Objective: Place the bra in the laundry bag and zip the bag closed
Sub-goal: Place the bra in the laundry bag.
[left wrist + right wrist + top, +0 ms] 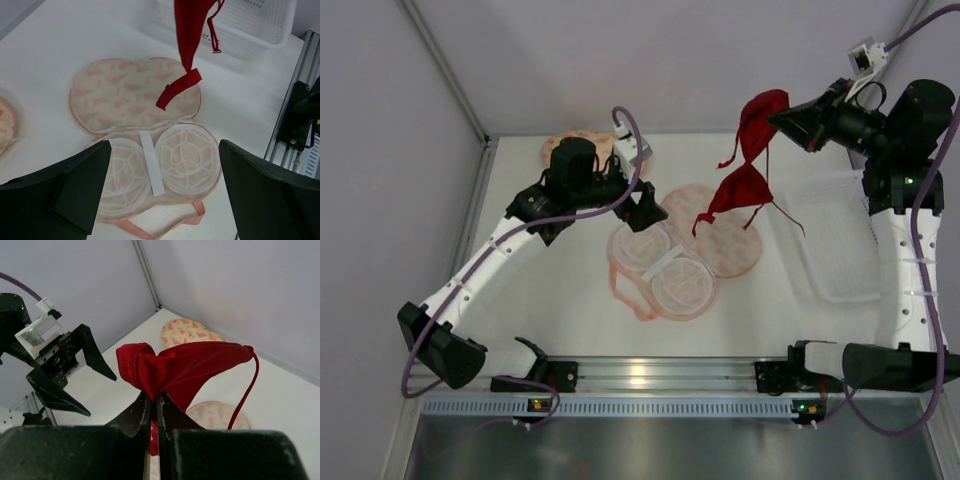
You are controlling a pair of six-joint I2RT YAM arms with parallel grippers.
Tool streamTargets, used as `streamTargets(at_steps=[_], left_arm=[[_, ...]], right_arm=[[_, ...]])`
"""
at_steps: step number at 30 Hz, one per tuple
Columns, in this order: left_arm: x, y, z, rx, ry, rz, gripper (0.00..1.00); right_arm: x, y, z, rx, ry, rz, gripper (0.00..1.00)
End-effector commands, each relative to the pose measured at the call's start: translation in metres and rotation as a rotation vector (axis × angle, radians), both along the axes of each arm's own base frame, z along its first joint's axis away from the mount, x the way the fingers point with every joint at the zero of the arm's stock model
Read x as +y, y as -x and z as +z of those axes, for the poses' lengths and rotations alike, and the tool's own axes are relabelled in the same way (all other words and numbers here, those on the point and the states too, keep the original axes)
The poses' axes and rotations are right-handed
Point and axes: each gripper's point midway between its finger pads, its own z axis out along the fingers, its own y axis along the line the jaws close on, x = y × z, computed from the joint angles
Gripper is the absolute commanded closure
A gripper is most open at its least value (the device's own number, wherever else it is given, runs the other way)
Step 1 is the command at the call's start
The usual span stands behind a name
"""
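Top external, near to far: finds the laundry bag (685, 255) splayed unzipped on the tabletop (560, 310). Just beside its left edge, left end effector (642, 207), spread wide, empty. Over its far patterned half, dangling clear: the bra (748, 150), pinched at a bunched edge by the fully closed right end effector (154, 402). Looks light, limp, snag-prone; likely best held by the cups.

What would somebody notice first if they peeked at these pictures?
The bright red bra jumps out, dangling in the air from the shut right gripper at the far right of the table. Under its hanging end, the peach-pink laundry bag lies wide open in the middle of the table with its two round mesh cups showing. The left gripper hovers open high above the bag.
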Motion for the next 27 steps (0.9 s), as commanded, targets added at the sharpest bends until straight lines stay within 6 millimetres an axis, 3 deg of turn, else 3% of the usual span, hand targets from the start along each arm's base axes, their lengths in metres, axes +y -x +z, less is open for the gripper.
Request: streamTargets(at_steps=[1,7,9,12,15,18,21,23,27], left_arm=[[-0.015,-0.010,0.013,-0.098,0.017,0.023,0.05],[-0.047,-0.004,0.004,-0.074,0.029,-0.012,0.05],[-0.061,0.005,-0.003,-0.067,0.017,-0.047,0.06],[-0.067,0.006,0.000,-0.082,0.019,-0.026,0.09],[-0.056,-0.006,0.027,-0.181,0.056,0.058,0.11],[-0.054,-0.002,0.063,-0.293,0.092,0.022,0.13],[-0.052,-0.003,0.084,-0.368,0.079,0.006,0.20],[-0.051,-0.003,0.095,-0.429,0.028,-0.031,0.17],[-0.051,-0.009,0.102,-0.476,0.005,-0.024,0.16]], right_arm=[[0.017,0.014,0.032,-0.093,-0.075,0.013,1.00],[0.032,0.012,0.026,-0.024,-0.190,0.054,1.00],[0.041,0.012,0.014,0.007,-0.196,0.078,1.00],[0.051,0.013,-0.008,0.048,-0.173,0.112,1.00],[0.057,0.015,-0.030,0.078,-0.136,0.118,1.00],[0.061,0.020,-0.045,0.090,-0.119,0.132,1.00],[0.069,0.029,-0.058,0.102,-0.083,0.172,1.00],[0.079,0.038,-0.074,0.113,-0.050,0.215,1.00],[0.085,0.043,-0.084,0.117,-0.025,0.239,1.00]])
